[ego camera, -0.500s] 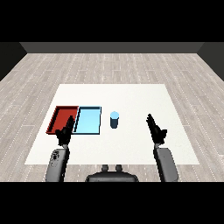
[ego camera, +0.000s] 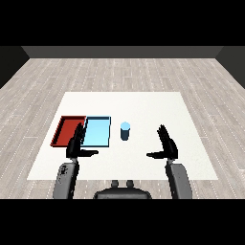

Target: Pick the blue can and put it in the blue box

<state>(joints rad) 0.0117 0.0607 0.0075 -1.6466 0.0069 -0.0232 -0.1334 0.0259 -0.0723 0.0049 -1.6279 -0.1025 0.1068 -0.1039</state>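
Standing beside the light blue tray [ego camera: 97, 133], the blue can [ego camera: 125, 130] — untouched — between both open hands.

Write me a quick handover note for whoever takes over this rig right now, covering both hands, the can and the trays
Left hand: open, holding nothing, raised at the near edge of the trays.
Right hand: open, holding nothing, to the right of the can and apart from it.
Blue can: upright on the white table, just right of the light blue tray, not touched.
Red tray: beside the blue one, on its left.
Done: nothing of the move so far.
Left: grasp the can, likely with the right hand since it is nearer, lift it and set it in the light blue tray.
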